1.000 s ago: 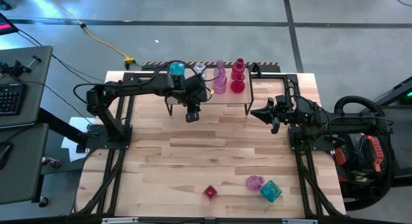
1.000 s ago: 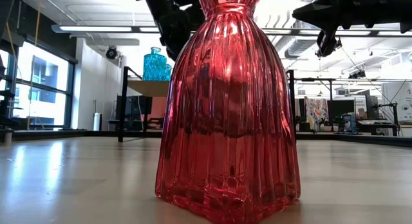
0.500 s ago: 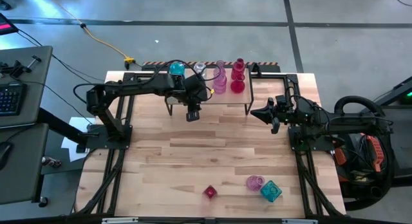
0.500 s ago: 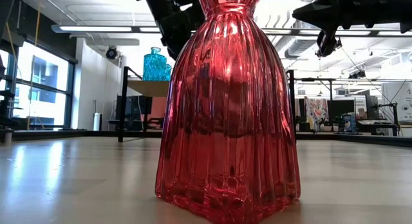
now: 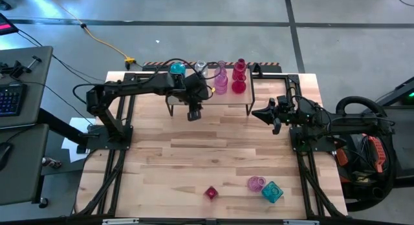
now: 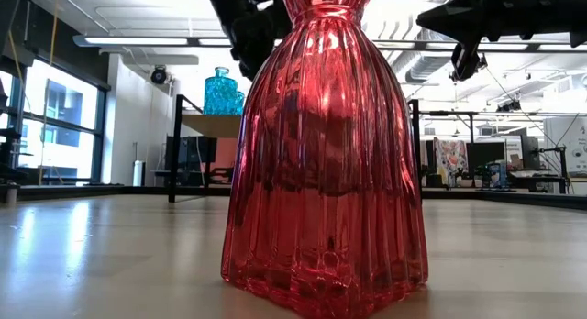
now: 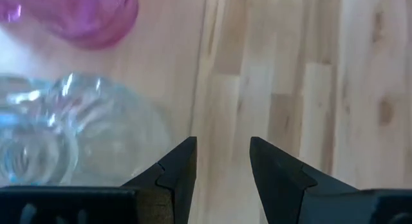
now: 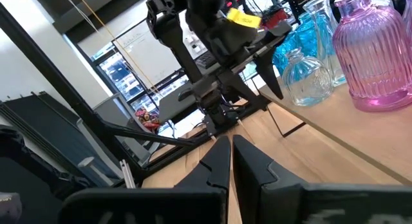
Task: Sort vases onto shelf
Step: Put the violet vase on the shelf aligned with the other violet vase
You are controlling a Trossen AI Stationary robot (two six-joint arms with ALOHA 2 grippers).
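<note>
The shelf (image 5: pixel 210 99) stands at the table's far side and carries a teal vase (image 5: pixel 176 68), a clear vase (image 5: pixel 200 68), a pink vase (image 5: pixel 220 79) and a red vase (image 5: pixel 239 76), each on its base. My left gripper (image 5: pixel 204 91) hangs open above the shelf's near part and points down. In its wrist view the left gripper (image 7: pixel 223 169) has the clear vase (image 7: pixel 58 140) beside it, apart from the fingers. My right gripper (image 5: pixel 255 113) waits shut, right of the shelf. A red vase (image 5: pixel 211 192), a pink vase (image 5: pixel 256 183) and a teal faceted vase (image 5: pixel 272 191) rest near the table's near edge.
The red ribbed vase (image 6: pixel 321 154) stands upright right before the low camera and hides much of the table behind it. The black frames of both arms run along the table's left and right sides. Bare slats (image 5: pixel 213 147) lie between the shelf and the near vases.
My left gripper has risen a little above the shelf, staying open. The vases have kept their places.
</note>
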